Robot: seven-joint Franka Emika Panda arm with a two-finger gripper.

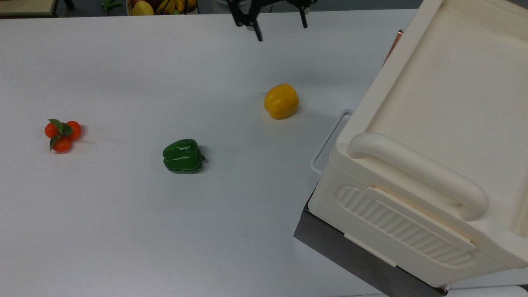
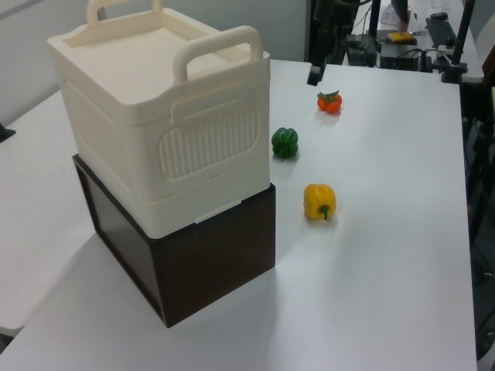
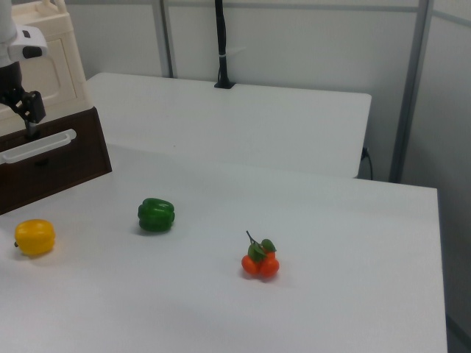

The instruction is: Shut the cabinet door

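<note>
The gripper (image 1: 280, 22) hangs at the far edge of the table (image 1: 123, 227) in the top view, fingers pointing down with a wide gap between them, holding nothing. In the right view it (image 3: 28, 110) sits at the picture's left, in front of the cabinet (image 3: 44, 73).

The cabinet (image 1: 433, 144) is well off to the jaws' right in the top view, its door (image 1: 394, 43) a thin copper-edged sliver along the near side wall, apart from the fingers.

The yellow pepper (image 1: 281, 101) lies nearly straight below the jaws in the top view. The green pepper (image 1: 183, 155) is further down and left, and the tomatoes (image 1: 62, 134) far left.
</note>
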